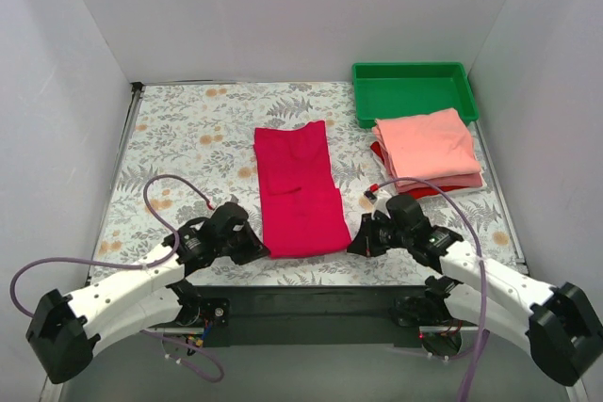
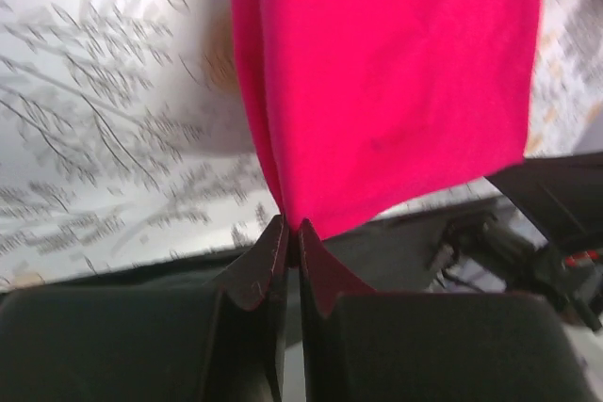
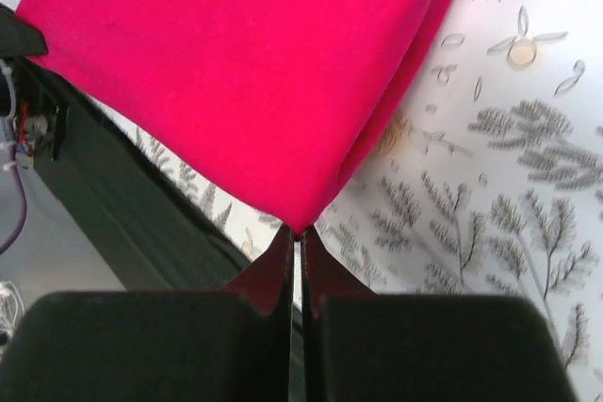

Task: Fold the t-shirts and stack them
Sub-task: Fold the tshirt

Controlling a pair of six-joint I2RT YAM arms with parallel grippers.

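A crimson-red t-shirt (image 1: 298, 187) lies folded into a long strip in the middle of the table. My left gripper (image 1: 260, 249) is shut on its near left corner (image 2: 292, 223). My right gripper (image 1: 356, 244) is shut on its near right corner (image 3: 298, 225). The cloth spreads away from both grippers in the wrist views (image 2: 396, 82) (image 3: 254, 72). A salmon-pink t-shirt (image 1: 426, 146) lies folded on top of a brighter red one (image 1: 426, 192) at the right.
A green plastic tray (image 1: 413, 89) stands at the back right, just behind the stack. White walls close the table on three sides. The black base rail (image 1: 311, 306) runs along the near edge under the shirt's near hem.
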